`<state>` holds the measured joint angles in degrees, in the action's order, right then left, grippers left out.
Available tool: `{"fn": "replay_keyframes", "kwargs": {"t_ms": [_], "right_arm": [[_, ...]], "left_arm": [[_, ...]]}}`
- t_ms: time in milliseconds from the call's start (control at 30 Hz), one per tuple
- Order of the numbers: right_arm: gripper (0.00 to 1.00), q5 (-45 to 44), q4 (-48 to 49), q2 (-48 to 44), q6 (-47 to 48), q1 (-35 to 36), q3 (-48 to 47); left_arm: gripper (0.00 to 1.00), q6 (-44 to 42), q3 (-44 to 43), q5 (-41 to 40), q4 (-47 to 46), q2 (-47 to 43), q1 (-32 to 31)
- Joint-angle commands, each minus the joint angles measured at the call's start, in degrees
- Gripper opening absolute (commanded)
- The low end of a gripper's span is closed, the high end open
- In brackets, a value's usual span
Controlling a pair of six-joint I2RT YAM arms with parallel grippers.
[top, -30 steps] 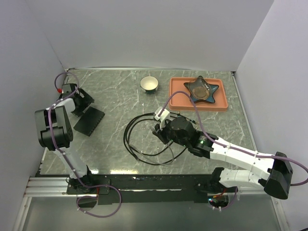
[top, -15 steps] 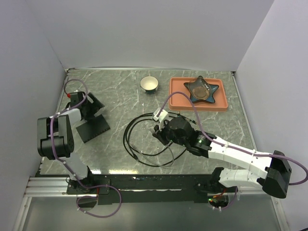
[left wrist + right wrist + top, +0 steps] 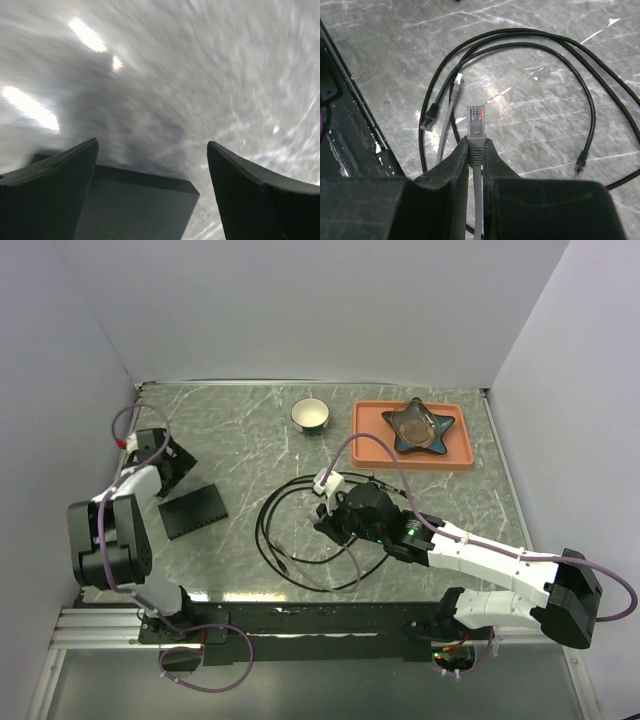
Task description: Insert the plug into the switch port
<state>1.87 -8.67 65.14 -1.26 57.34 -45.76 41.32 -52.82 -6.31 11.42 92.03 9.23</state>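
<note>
Between clamped right fingers (image 3: 451, 167), the grey plug (image 3: 476, 122); left fingers (image 3: 50, 192) wide apart near switch (image 3: 135, 210)

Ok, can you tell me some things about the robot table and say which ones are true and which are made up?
1. The right pincer is shut on the grey cable just behind its clear plug. True.
2. The left pincer grips the black rectangular switch box. False: it is open and holds nothing.
3. The dark star-shaped glass dish sits in the orange tray. True.
4. The small cream bowl sits in the tray. False: it stands on the grey marble table beside it.
</note>
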Motion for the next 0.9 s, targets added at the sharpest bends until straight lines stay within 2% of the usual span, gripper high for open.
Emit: {"fn": "replay_keyframes", "kwargs": {"t_ms": [0, 167, 333, 400, 433, 600, 700, 733, 833, 867], "right_arm": [[0.0, 1.73, -0.04, 0.51, -0.59, -0.21, -1.97], [0.0, 2.44, -0.21, 1.39, -0.24, -0.13, -2.05], [0.0, 3.14, -0.74, 1.92, -0.5, -0.12, -2.32], [0.0, 3.14, -0.74, 1.65, -0.59, -0.13, -2.32], [0.0, 3.23, -0.65, 1.57, -0.68, -0.12, -2.14], [0.0, 3.05, -0.83, 1.21, -0.76, -0.13, -2.06], [0.0, 3.23, -0.48, 1.3, -0.85, -0.13, -1.97], [0.0, 3.32, -0.65, 1.21, -0.94, -0.12, -2.23], [0.0, 3.84, -0.56, 1.48, -0.94, -0.21, -2.32], [0.0, 4.02, -0.56, 1.56, -0.94, -0.21, -2.41]], "left_arm": [[0.96, 1.57, 0.6, -7.84, 2.03, -8.34, 4.21], [0.96, 1.4, 6.57, -4.7, 0.1, -11.52, 8.68], [0.99, 0.34, 8.6, 0.58, -1.05, -8.1, 9.22], [0.92, 0.08, 9.57, 2.95, -2.1, -7.22, 9.31], [0.83, 0.08, 10.36, 3.4, -2.71, -7.04, 9.22], [0.71, -1.24, 12.3, 5.78, -2.64, -6.07, 9.31], [0.59, -1.42, 14.93, 8.06, -4.21, -6.16, 9.31], [0.5, -1.33, 16.68, 10.15, -4.74, -6.42, 9.22], [0.34, -0.98, 20.28, 13.5, -7.02, -7.82, 9.31], [0.34, -0.54, 21.17, 15.51, -7.55, -9.22, 9.22]]}}
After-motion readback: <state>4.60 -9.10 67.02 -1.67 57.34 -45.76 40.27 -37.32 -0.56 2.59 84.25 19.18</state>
